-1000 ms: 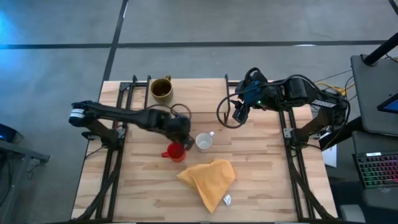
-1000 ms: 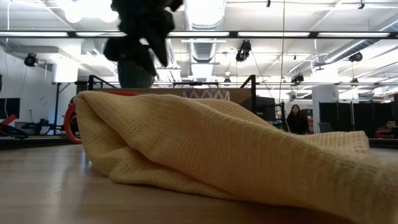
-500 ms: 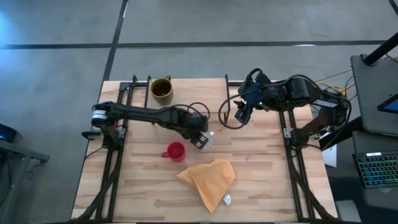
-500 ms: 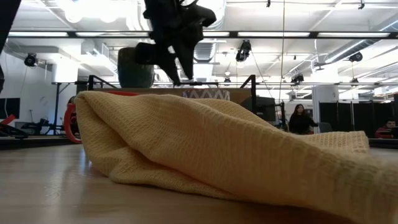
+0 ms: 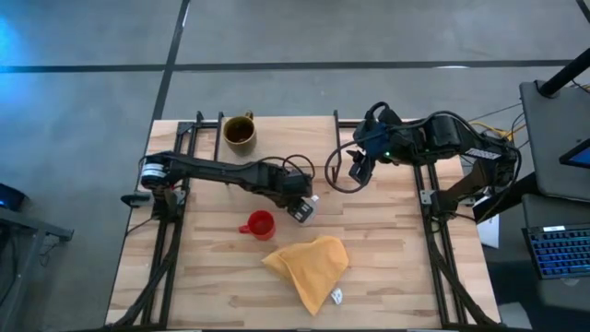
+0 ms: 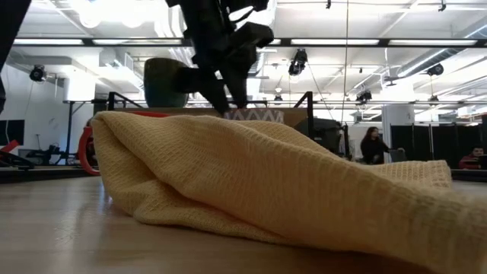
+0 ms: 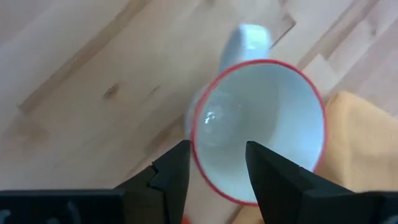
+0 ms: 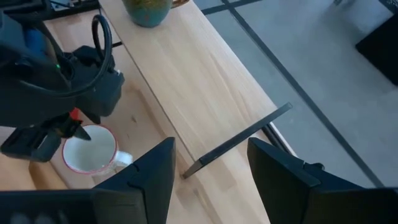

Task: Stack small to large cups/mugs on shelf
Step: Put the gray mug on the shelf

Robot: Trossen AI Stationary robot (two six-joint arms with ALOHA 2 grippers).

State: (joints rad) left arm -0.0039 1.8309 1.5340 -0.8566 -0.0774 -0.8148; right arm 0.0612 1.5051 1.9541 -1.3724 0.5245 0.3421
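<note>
Left gripper [image 5: 301, 208]: extended from the left side to mid-table, poised directly over the white mug [image 5: 307, 207]; fingers [image 7: 171, 174] spread apart, one tip in front of the mug's rim, the other over its inside, nothing clamped. Seen too in the low view [image 6: 228, 57], hanging above the cloth line.

White mug [image 7: 261, 124]: upright on the tabletop [image 5: 387, 240] near its centre, mouth open upward, red line around the rim, handle pointing away from the wrist camera. Also visible in the right wrist view [image 8: 92, 149], beneath the left gripper [image 8: 46, 140].

Red mug [image 5: 259, 225]: upright on the table, left of the white mug and just apart from it, handle to the left. Only the handle and a red edge [image 6: 86, 148] visible in the low view, behind the cloth.

Olive-brown mug [image 5: 240, 133]: upright on the shelf [image 5: 295, 129], at its left end, dark inside, well apart from the other two. Lower body visible in the right wrist view [image 8: 148, 11].

Shelf: light-wood board across the far part of the table, black metal frame at its ends; carries the olive-brown mug only.

Yellow-orange cloth [image 5: 309, 265]: crumpled heap on the near half of the table, right of the red mug; fills most of the low view [image 6: 266, 183].

Right gripper [image 5: 354, 169]: waiting right of centre, just beyond the shelf's right end; fingers [image 8: 152, 177] parted, holding nothing.
</note>
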